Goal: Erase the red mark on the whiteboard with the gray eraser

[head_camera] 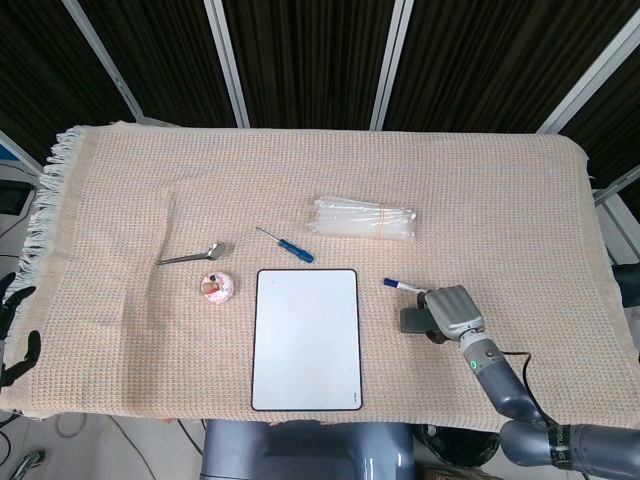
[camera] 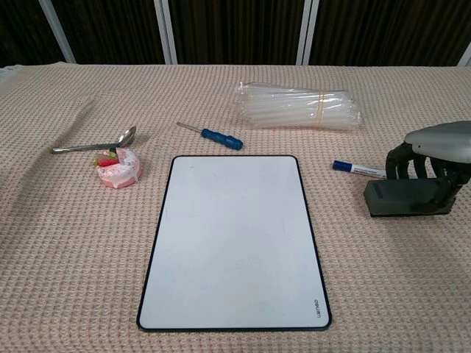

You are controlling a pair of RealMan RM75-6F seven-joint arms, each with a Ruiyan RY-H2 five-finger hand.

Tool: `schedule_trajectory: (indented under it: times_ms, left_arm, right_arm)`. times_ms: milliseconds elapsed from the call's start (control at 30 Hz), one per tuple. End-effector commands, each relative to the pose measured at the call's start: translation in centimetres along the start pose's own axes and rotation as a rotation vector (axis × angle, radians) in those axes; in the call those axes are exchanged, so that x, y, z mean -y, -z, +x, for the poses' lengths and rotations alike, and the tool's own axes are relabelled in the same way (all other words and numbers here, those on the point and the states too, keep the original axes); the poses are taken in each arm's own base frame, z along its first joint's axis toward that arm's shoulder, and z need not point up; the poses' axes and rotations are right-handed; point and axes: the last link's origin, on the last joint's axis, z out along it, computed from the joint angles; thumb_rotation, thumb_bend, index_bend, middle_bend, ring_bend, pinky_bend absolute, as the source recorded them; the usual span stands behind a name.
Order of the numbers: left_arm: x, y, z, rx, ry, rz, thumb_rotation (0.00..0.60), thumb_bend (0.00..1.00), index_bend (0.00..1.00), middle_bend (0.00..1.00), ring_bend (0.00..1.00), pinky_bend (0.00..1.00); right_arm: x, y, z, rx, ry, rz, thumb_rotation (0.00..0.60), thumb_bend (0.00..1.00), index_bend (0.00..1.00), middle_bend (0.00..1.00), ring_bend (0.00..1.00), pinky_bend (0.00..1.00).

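Note:
The whiteboard (head_camera: 306,338) (camera: 235,239) lies flat near the table's front edge, its white face showing no red mark in either view. To its right, my right hand (head_camera: 452,312) (camera: 440,151) grips the gray eraser (head_camera: 416,320) (camera: 406,198) from above, and the eraser sits on or just above the cloth, well clear of the board. My left hand (head_camera: 12,330) shows only as dark fingers beyond the table's left edge, apart and holding nothing.
A blue-capped marker (head_camera: 412,290) (camera: 358,170) lies just behind the eraser. A bundle of clear tubes (head_camera: 364,219) (camera: 298,107), a blue screwdriver (head_camera: 287,246) (camera: 212,135), a spoon (head_camera: 191,256) (camera: 94,142) and a pink round toy (head_camera: 216,288) (camera: 118,168) lie behind and left of the board.

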Motion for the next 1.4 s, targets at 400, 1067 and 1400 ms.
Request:
schedule_trajectory:
  times_ms: [400, 1067, 1400]
  left_arm:
    - [0.0, 0.0, 0.0, 0.001, -0.001, 0.002, 0.600, 0.49, 0.17, 0.01, 0.00, 0.04]
    - [-0.2, 0.0, -0.1, -0.004, 0.006, -0.003, 0.600, 0.49, 0.17, 0.01, 0.00, 0.04]
    - [-0.3, 0.1, -0.1, -0.007, 0.008, -0.007, 0.600, 0.49, 0.17, 0.01, 0.00, 0.04]
  right_arm:
    - [-0.9, 1.8, 2.1, -0.061, -0.056, 0.002, 0.600, 0.04, 0.02, 0.03, 0.07, 0.19]
    - [-7.7, 15.6, 2.9, -0.372, -0.172, -0.137, 0.600, 0.04, 0.00, 0.03, 0.07, 0.17]
    - [-9.2, 19.3, -0.8, -0.495, -0.215, -0.199, 0.600, 0.04, 0.00, 0.02, 0.07, 0.16]
